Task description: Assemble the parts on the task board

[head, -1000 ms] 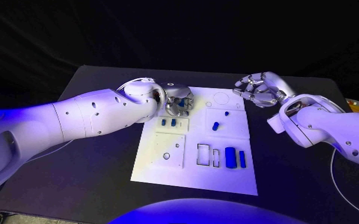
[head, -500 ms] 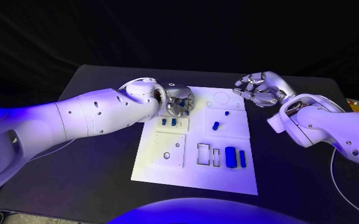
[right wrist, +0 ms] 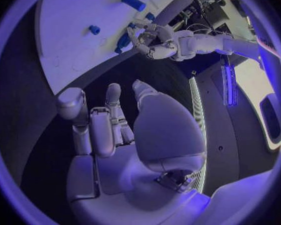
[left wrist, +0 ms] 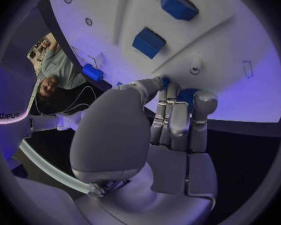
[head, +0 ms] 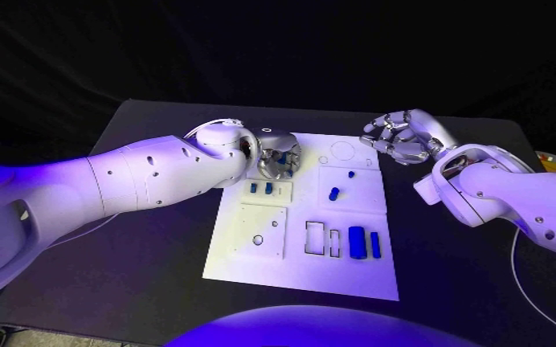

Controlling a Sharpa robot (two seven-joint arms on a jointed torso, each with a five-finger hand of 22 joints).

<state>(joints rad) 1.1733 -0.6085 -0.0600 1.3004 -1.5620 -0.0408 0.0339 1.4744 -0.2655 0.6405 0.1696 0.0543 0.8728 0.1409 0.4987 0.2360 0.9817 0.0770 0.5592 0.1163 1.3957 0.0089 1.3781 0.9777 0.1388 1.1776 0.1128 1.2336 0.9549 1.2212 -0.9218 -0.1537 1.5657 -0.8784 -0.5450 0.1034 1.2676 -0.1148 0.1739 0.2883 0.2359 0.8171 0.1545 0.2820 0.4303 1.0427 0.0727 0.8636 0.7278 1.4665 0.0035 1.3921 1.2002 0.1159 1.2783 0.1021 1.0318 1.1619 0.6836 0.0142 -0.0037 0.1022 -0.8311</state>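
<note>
blue part pinched, left robot hand fingertips

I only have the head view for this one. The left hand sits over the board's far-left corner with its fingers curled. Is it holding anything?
Observer: Yes. The left wrist view shows a blue part pinched at the fingertips of the left hand.
Operator: What is just ahead of those fingertips?
Observer: Two blue blocks standing on the task board, apart from the fingers.
Operator: And the right hand, anything in it?
Observer: No. The right wrist view shows the right hand with nothing in its curled fingers, over the black table beside the board.
</note>
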